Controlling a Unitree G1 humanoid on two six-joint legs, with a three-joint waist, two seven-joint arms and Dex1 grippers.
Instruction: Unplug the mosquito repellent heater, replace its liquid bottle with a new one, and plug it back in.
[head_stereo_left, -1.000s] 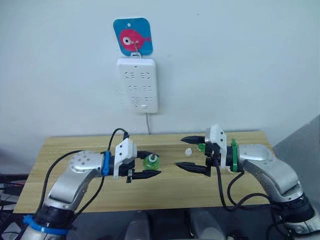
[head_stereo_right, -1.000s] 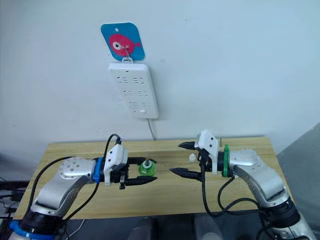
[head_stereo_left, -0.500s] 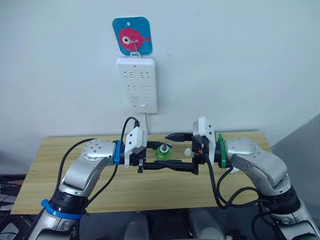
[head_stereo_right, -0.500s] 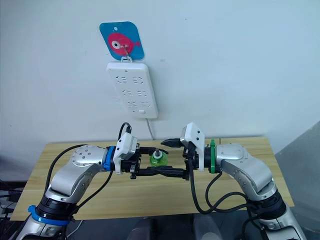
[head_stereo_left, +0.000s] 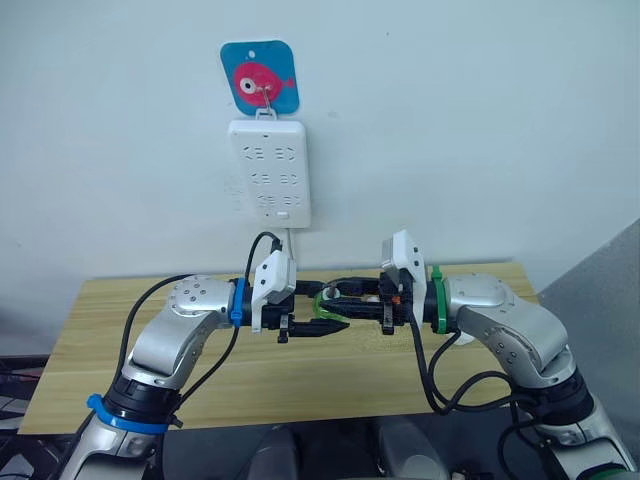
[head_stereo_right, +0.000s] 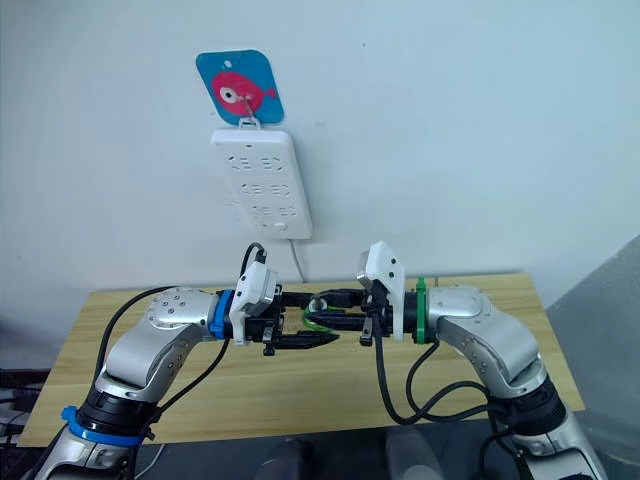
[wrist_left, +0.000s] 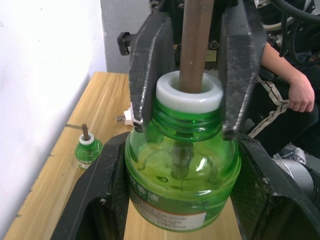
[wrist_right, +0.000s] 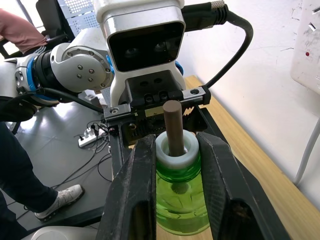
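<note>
A green liquid bottle with a white collar and a brown wick hangs above the wooden table, between both arms. My left gripper is shut on its round body. My right gripper comes from the opposite side and is shut on the neck just below the collar. A second small green bottle stands upright on the table near the wall. A white piece with a metal prong, which looks like the mosquito repellent heater, peeks out behind a finger and is mostly hidden.
A tall white power strip hangs on the wall under a blue fish hook, its cord running down behind the table. A seated person is beyond the table's far end.
Both arms have risen and come together over the table's middle. My right gripper has gone from wide open to shut on the neck of the bottle that the left gripper holds.
</note>
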